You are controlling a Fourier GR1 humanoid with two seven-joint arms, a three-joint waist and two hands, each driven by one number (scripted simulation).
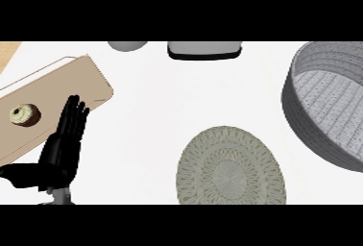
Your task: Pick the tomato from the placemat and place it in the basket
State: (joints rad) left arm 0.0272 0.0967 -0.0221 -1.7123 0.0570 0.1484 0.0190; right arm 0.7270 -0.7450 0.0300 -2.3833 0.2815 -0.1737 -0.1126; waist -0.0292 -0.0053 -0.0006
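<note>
No tomato showed on my round woven placemat [232,166] or in the grey basket [301,113]; left hand [65,139] rested, fingers straight, holding nothing. I'd have located it first.

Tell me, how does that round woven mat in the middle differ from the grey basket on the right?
The placemat lies flat on the counter, while the basket has raised walls around a hollow inside. The placemat is a pale greenish beige with a swirling lacy pattern; the basket is grey with broad, ribbed bands. The placemat shows almost whole, but the basket is cut off by the view's right edge. Both look round, woven, and hold nothing visible.
</note>
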